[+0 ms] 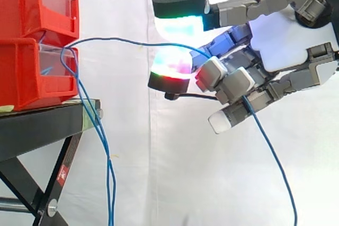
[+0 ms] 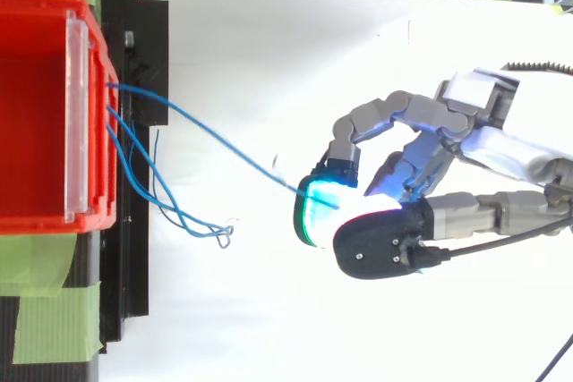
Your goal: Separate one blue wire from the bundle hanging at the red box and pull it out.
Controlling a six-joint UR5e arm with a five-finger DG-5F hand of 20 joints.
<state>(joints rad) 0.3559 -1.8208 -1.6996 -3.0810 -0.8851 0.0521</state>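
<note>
1. Nearest in side view: hand, fingers curled round one blue wire, gripping it well apart from the lower red bin.
2. Wire's stretch inside the fingers hidden; free tail cut off at the bottom edge, likewise the bundle hanging beside the black stand.
3. Held span roughly level, arching shallowly from bin front to hand; tail slanting down and right.
4. Top view: hand uppermost, glowing fingertip covering the gripped end of the blue wire; tail hidden beneath.
5. Runs nearly straight, diagonally from the red bin front toward the hand; bundle looping near the bin.
</note>
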